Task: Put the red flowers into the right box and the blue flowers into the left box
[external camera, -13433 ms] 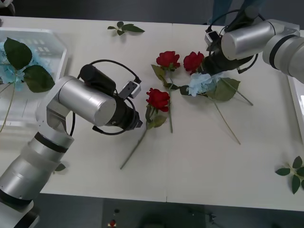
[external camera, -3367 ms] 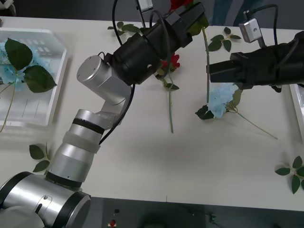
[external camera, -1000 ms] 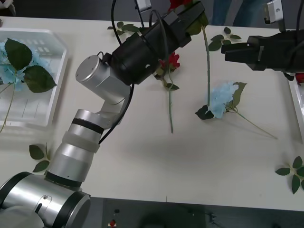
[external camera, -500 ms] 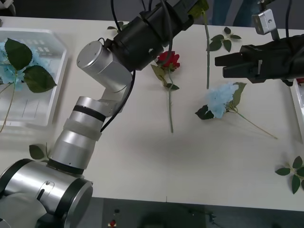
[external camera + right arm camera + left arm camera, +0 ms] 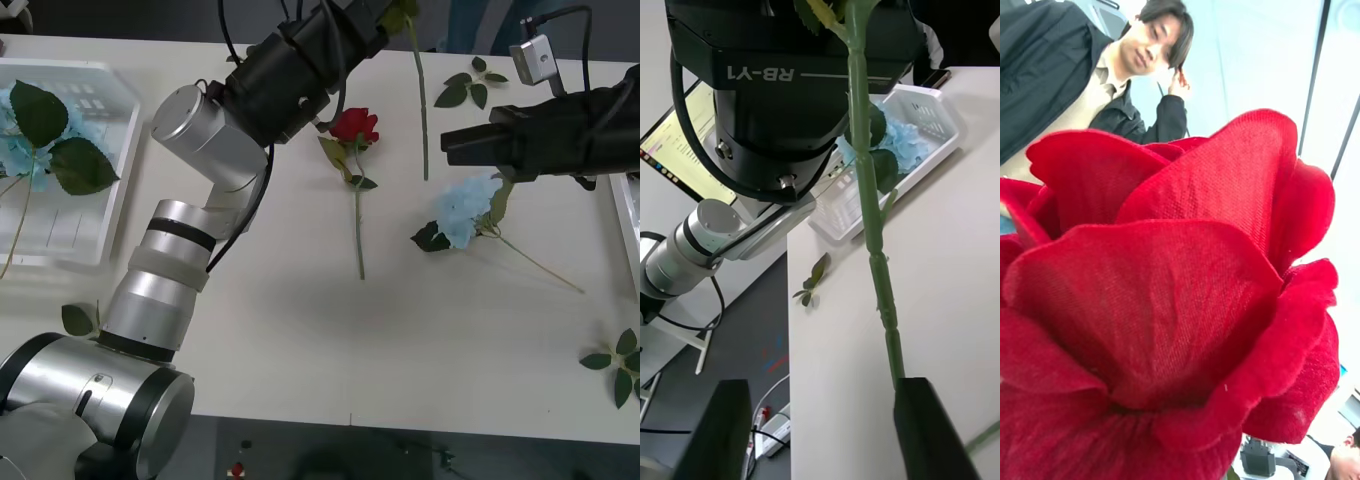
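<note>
Now my left gripper [image 5: 385, 12] dangles a red rose [image 5: 1165, 300] by its top, so my right gripper [image 5: 820, 427], fingers spread, should close squarely around the stem [image 5: 872, 225]

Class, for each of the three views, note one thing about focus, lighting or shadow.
Front view: even light, faint shadows on the white table. Left wrist view: deep-red fabric rose bloom looms close, backlit by bright windows. Right wrist view: thin green rose stem sharp, black fingers soft.
</note>
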`<state>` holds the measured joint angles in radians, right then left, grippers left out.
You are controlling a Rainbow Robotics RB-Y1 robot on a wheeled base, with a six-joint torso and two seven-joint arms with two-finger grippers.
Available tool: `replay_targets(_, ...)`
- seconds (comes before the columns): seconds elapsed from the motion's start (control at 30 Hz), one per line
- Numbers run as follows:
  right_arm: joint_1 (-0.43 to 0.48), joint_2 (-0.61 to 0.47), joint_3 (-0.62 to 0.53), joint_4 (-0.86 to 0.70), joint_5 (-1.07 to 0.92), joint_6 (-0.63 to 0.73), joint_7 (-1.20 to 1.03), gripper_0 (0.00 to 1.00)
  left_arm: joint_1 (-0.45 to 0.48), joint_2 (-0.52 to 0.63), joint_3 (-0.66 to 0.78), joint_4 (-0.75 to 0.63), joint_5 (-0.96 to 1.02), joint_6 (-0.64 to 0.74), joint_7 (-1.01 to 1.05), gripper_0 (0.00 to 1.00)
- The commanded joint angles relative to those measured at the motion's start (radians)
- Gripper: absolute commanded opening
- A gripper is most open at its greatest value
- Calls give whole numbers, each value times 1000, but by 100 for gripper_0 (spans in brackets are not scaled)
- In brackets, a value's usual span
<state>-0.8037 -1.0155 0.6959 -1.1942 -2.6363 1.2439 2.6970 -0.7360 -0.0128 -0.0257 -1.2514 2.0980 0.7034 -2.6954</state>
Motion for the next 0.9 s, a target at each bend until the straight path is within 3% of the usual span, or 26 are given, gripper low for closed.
replay_targets(0.03, -26, 2, -6, -27, 1, -6, 8, 0, -34, -5, -5, -8, -19, 28, 12, 0)
replay_targets(0.23, -26, 14, 7, -28, 2, -23, 8, 0, -33, -5, -19, -8, -82, 65, 14, 0)
replay_targets(0.27, -26, 15, 11, -28, 4, -31, 8, 9, -31, -5, -19, -8, -93, 67, 14, 0)
replay_targets(0.3, -26, 15, 14, -28, 6, -35, 8, 28, -28, -5, -19, -8, -98, 67, 14, 0)
replay_targets(0.33, -26, 15, 17, -30, 10, -41, 8, 68, -25, -5, -17, -10, -98, 67, 12, 0)
replay_targets(0.37, -26, 15, 14, -36, 18, -47, 8, 96, -22, -5, -16, -8, -95, 68, 12, 0)
replay_targets(0.4, -26, 15, 17, -38, 21, -49, 8, 100, -22, -5, -14, -10, -92, 70, 11, 0)
replay_targets(0.9, -26, 64, 47, -42, 36, -81, 8, 100, -2, -5, -19, -10, -46, 269, 120, 0)
